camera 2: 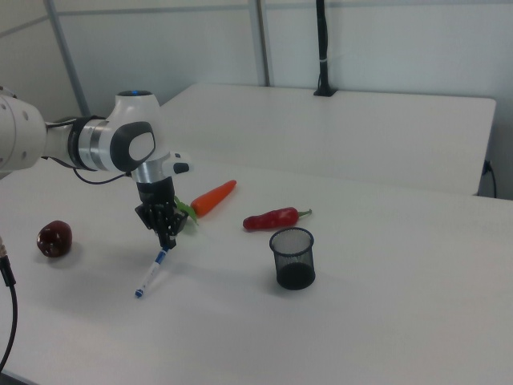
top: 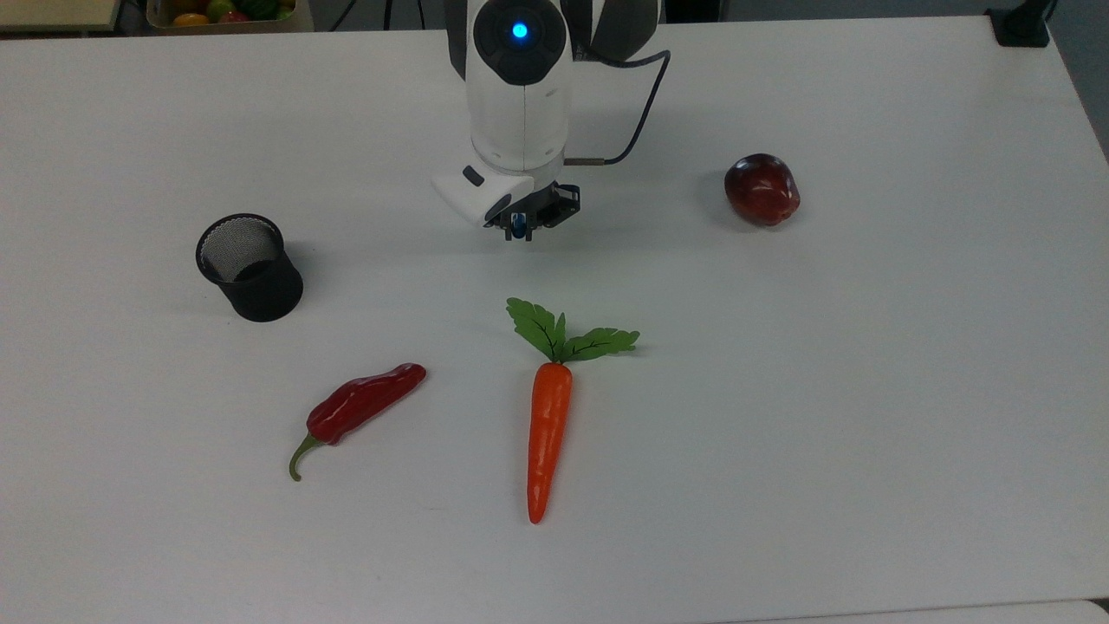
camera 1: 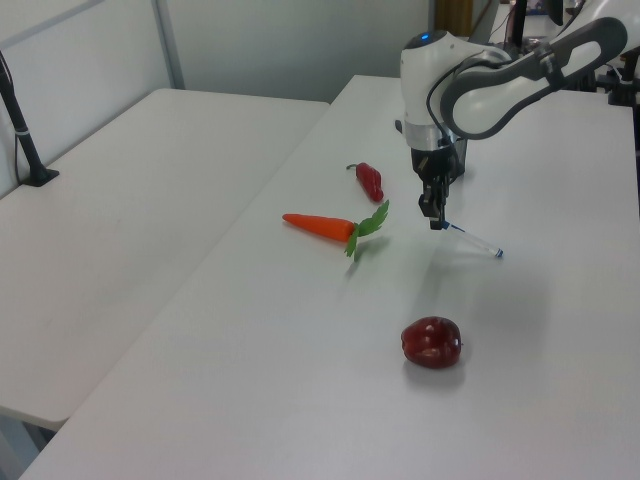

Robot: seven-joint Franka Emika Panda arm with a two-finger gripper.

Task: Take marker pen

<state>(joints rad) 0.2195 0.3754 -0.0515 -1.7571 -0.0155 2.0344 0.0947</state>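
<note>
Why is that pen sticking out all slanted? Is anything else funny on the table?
The marker pen hangs tilted because the gripper pinches it by one end. Its far tip slants down toward the table. Nothing else looks odd: the mesh cup stands upright, and nothing is spilled.

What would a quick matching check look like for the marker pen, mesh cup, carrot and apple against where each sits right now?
Things:
1. marker pen
2. black mesh cup
3. carrot
4. apple

Places or states:
A. lying on the table, leafy end toward the hand
B. held at one end by the hand, slanting down to the table
C. standing upright and empty at the top view's left
D. alone at the top view's right

Pairs: 1-B, 2-C, 3-A, 4-D
</note>
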